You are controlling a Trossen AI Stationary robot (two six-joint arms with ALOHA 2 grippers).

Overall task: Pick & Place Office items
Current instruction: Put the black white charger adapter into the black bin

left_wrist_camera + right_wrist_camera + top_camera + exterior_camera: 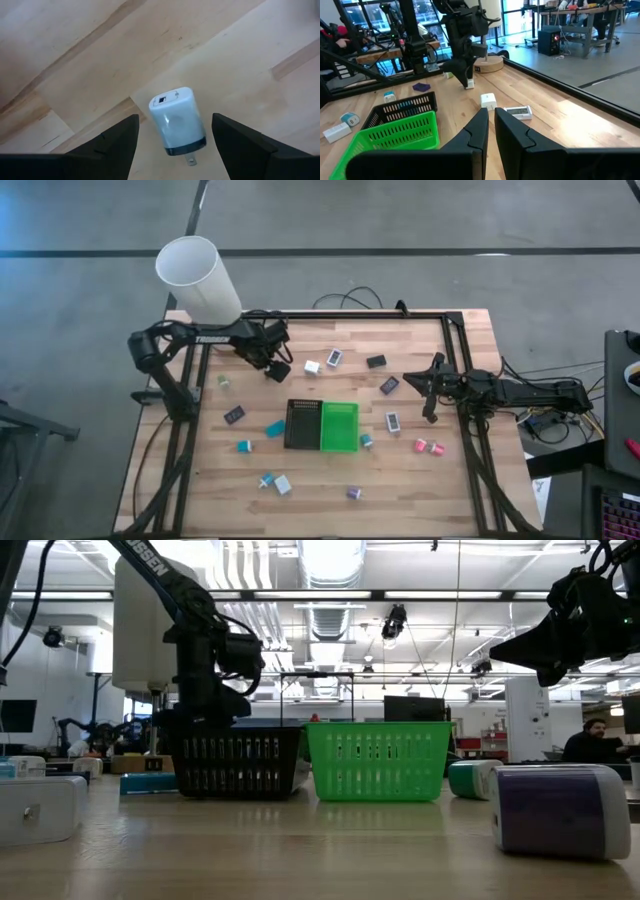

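The left gripper (277, 370) hung over the table's far left part, jaws apart on either side of a white plug adapter (178, 121) lying on the wood, not touching it. The right gripper (431, 393) waited closed and empty above the right side, near the green basket (338, 427).

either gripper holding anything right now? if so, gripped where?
Nothing is held. The left gripper is open, its fingers either side of a white charger lying on the table, not touching it. The right gripper is shut and empty, above the table.
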